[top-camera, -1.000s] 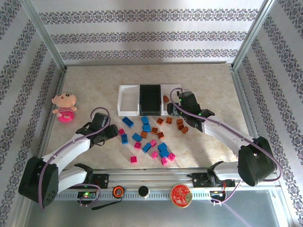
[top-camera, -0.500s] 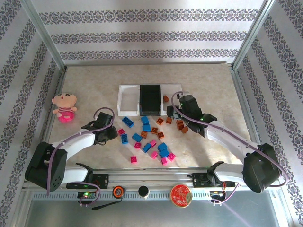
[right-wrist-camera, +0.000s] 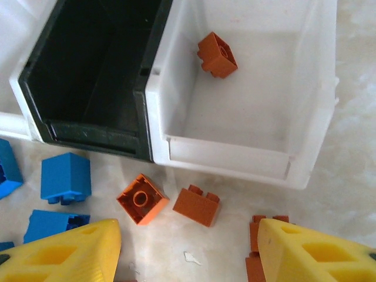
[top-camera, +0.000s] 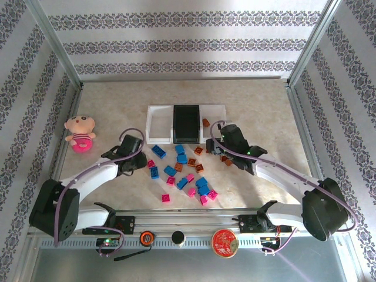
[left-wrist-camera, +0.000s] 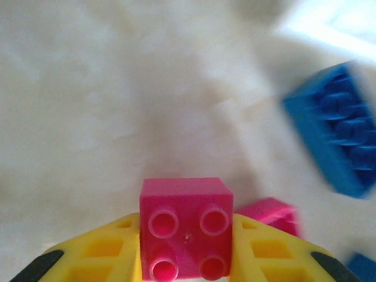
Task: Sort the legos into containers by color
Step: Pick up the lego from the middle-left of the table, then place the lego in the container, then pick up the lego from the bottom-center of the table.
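**Pink brick** (left-wrist-camera: 186,226): hard moulded plastic, so judged light, rigid and not fragile. Side walls are smooth and flat, prob. a bit slippery. Best hold is across two opposite flat sides, low on the body, studs left free.

- **Left gripper** (left-wrist-camera: 187,249): grips it that way now, pinching the brick betw. both yellow fingers, studs facing the wrist cam. It sits at the left edge of the loose pile (top-camera: 185,170). Cannot tell if the brick is lifted clear of the table.
- **Neighbours:** 2nd pink brick (left-wrist-camera: 270,214) lies just beside it, and a blue brick (left-wrist-camera: 338,129) is further off.
- **Right gripper** (right-wrist-camera: 188,249): fingers spread wide, nothing betw. them. It hovers over the loose orange bricks (right-wrist-camera: 141,198) on the table, just in front of the right white tray (right-wrist-camera: 264,117).
- **Trays:** a binned orange brick (right-wrist-camera: 217,54) lies in the right white tray. The black tray (right-wrist-camera: 100,64) adjoins it on the left.

**Vs 1 s ago (top view):**
- Right gripper was over the right white tray. It has now drawn back toward the near side, over the orange cluster.
- Binned orange brick is in the same spot.
- Left wrist has edged slightly toward the pile.
- Pile layout is unchanged as far as the view resolves.
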Controlling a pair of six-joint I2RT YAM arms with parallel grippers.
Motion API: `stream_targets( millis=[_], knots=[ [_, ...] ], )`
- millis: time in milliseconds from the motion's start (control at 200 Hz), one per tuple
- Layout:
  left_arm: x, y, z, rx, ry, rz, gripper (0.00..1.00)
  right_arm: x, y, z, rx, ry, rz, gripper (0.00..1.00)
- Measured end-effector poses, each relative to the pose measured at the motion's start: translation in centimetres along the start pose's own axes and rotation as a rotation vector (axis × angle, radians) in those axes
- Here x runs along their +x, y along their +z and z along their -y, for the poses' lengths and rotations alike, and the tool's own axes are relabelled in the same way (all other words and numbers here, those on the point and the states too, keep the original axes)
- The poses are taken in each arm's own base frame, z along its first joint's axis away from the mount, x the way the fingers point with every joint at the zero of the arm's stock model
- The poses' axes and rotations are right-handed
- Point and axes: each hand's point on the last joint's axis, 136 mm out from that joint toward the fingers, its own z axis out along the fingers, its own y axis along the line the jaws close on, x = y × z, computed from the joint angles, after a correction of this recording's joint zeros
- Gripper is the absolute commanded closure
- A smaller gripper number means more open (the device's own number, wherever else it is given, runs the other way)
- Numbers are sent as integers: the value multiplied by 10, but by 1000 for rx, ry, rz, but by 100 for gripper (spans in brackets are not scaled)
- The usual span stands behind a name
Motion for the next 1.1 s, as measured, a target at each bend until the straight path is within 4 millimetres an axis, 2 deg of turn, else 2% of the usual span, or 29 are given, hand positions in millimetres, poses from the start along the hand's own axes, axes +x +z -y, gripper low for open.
stream_targets(
  millis=[85,190,270,395,545,685,874,934,1014,1099],
  knots=[
    [-33,-22,36,76,39,80,79,4,-1,2,2,0,-3,36],
    [-72,-37,71,134,58,150,79,6,-2,3,0,4,-1,36],
    [-92,-30,88,140,64,164,79,12,-2,5,3,7,-8,36],
    [-112,3,106,106,83,139,79,22,-2,10,9,20,-23,36],
    [-122,42,116,65,96,102,79,26,-6,10,5,24,-23,36],
    [-127,53,118,56,98,96,57,23,-12,9,-5,25,-5,33],
    [-130,51,121,78,98,95,35,21,-19,6,-23,27,3,30],
    [-131,46,123,95,97,98,30,21,-19,6,-26,27,3,30],
    [-132,29,128,134,98,113,24,22,-20,6,-28,27,-1,28],
    [-132,0,131,193,95,152,19,24,-20,4,-40,25,-9,24]
  ],
)
